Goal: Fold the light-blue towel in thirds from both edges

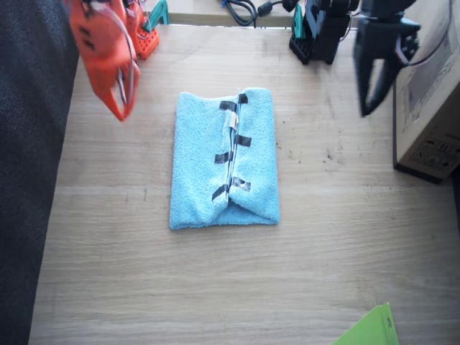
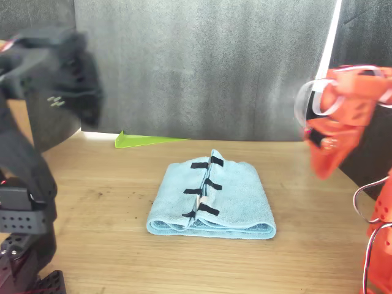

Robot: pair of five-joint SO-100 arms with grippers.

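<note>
**Folded blue towel on a wooden counter between two raised robot arms**

Seen from above in the fixed view, going left to right: a dark grey fabric surface (image 1: 29, 144) runs down the left edge. Next to it, the orange right arm hangs above the pale wooden counter (image 1: 215, 287), and its right gripper (image 1: 122, 97) points down with nothing between its fingers; they look close together, but blur keeps me from telling how wide they stand.

In the middle of the counter lies the rectangular fluffy light-blue towel (image 1: 198, 172). It is folded, with both short sides turned in over the middle. The edges (image 1: 231, 154) meet along a seam that runs up and down the towel, a little right of its centre, each marked with short black tape strips. A small white tag (image 1: 233, 121) shows at the seam near the far end. Neither arm touches the towel.

Further right, the black left arm is raised near the far corner, and its left gripper (image 1: 374, 83) points down, well apart from the towel, holding nothing; its fingers are blurred, so I cannot tell their spread. At the right edge stands a brown cardboard box (image 1: 430, 108). A bright green sheet (image 1: 370, 330) pokes in at the near right corner.
</note>
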